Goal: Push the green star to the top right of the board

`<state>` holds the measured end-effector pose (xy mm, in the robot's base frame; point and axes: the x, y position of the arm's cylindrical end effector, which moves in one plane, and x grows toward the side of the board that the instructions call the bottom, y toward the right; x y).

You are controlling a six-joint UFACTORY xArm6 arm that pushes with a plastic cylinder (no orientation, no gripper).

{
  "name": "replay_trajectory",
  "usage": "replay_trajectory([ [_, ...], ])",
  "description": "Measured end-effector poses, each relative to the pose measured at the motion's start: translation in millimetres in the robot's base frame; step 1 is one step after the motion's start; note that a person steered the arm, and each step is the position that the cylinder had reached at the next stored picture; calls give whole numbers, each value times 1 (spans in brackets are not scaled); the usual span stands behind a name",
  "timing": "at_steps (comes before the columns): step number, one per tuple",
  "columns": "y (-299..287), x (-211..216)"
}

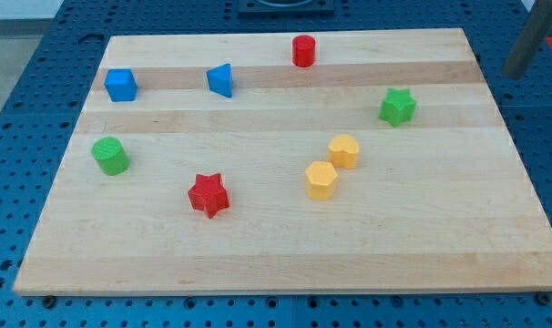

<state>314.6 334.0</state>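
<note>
The green star lies on the wooden board, right of centre in the upper half. A grey rod comes in at the view's top right corner. Its lower end, my tip, is just past the board's right edge, up and to the right of the green star and well apart from it. It touches no block.
A red cylinder stands near the top edge. A blue cube and a blue wedge-like block are at upper left. A green cylinder is at left, a red star below centre, and two yellow blocks at centre.
</note>
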Motion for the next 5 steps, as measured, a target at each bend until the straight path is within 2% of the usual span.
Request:
replay_trajectory([
  [1, -1, 30],
  [3, -78, 103],
  [4, -138, 126],
  [5, -183, 108],
])
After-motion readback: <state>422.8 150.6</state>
